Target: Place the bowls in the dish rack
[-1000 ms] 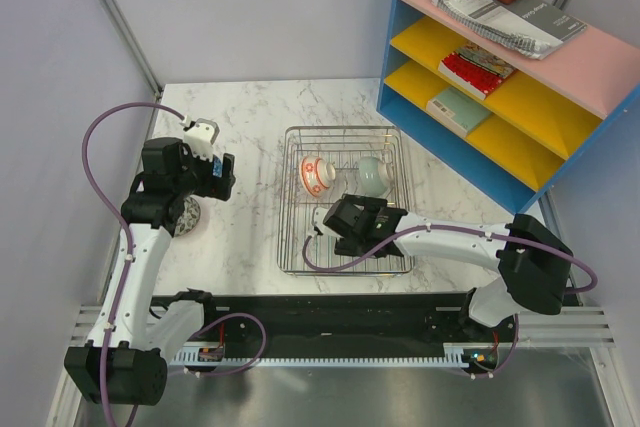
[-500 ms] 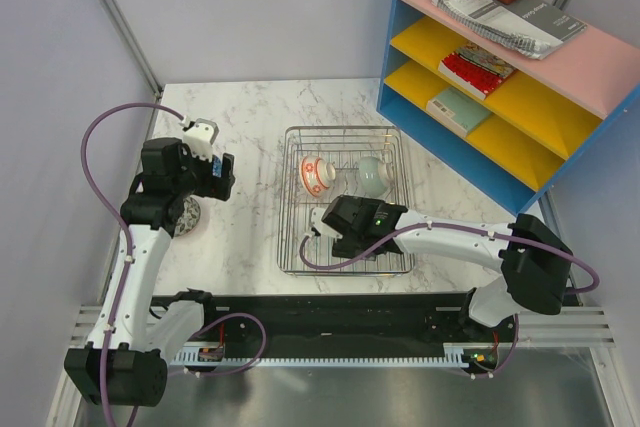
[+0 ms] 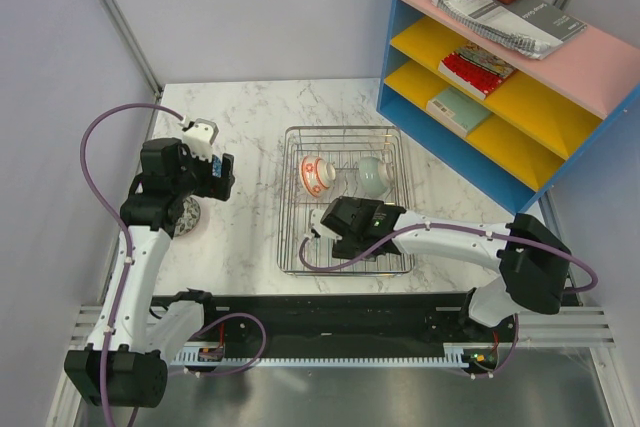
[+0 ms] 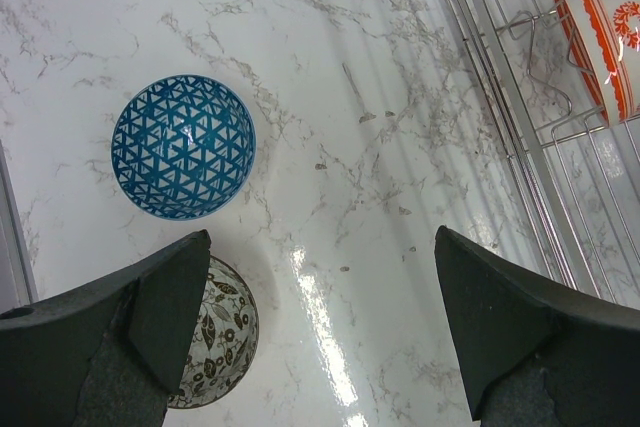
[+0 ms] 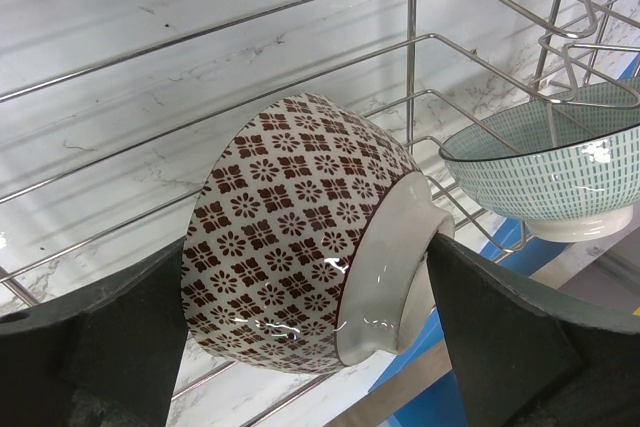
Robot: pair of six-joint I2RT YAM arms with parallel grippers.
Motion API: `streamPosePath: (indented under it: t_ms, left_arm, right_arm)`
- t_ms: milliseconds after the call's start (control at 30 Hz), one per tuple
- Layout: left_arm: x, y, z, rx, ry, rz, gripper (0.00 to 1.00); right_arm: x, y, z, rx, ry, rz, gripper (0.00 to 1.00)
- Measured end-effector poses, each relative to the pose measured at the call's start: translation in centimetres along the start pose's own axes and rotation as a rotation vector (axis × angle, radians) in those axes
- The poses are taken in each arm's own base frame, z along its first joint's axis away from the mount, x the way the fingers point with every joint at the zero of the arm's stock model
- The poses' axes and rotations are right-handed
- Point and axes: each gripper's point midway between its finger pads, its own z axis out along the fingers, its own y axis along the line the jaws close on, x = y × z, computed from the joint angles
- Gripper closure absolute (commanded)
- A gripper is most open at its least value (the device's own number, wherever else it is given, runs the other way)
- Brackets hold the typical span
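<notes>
The silver wire dish rack (image 3: pixel 345 132) holds a red-orange bowl (image 3: pixel 316 173) and a pale teal bowl (image 3: pixel 373 173), both on edge at its far end. My right gripper (image 5: pixel 308 247) is low inside the rack (image 5: pixel 411 7), its jaws wide open. A white bowl with a brown flower pattern (image 5: pixel 290 257) lies tilted on its side between them, its foot against the right finger. The teal bowl (image 5: pixel 550 172) stands just beyond. My left gripper (image 4: pixel 322 247) hangs open over the marble, above a blue triangle-patterned bowl (image 4: pixel 183 145) and a grey leaf-patterned bowl (image 4: pixel 218 347).
A blue shelf unit (image 3: pixel 480 137) with yellow and pink shelves, holding books, stands at the back right, close to the rack's far right corner. The rack's left wall (image 4: pixel 500 107) and the red-orange bowl (image 4: pixel 600 32) lie to the right of my left gripper.
My right gripper has barely moved inside the rack. The left arm has not moved, and both grippers stay open.
</notes>
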Motion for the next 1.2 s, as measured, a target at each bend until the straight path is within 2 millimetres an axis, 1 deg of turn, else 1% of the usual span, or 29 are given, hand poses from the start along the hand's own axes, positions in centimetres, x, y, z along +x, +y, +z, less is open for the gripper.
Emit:
streamPosePath:
  t_ms: [167,600,800,1033,1200]
  left_arm:
    - [-0.1,0.0,-0.1,0.0,-0.006,0.001,0.0]
    - [-0.1,-0.3,-0.2,0.016,-0.011,0.002,0.0]
    - [-0.1,-0.4,-0.2,0.016,-0.011,0.002,0.0]
    - [-0.1,-0.4,-0.2,0.018,-0.011,0.001,0.0]
    - [-0.1,-0.4,-0.2,0.019,-0.011,0.001,0.0]
  right_arm:
    - [0.1,0.0,0.2,0.013,0.003,-0.002,0.02]
    - [0.0,0.1,0.4,0.037,-0.053,-0.014,0.02]
    - [-0.3,0.2,0.1,0.008,-0.087,-0.023,0.02]
    - [-1.5,0.9,-0.5,-0.043,-0.172,-0.018,0.02]
    - [-2.9,1.3,-0.6,-0.059,-0.263,-0.017,0.02]
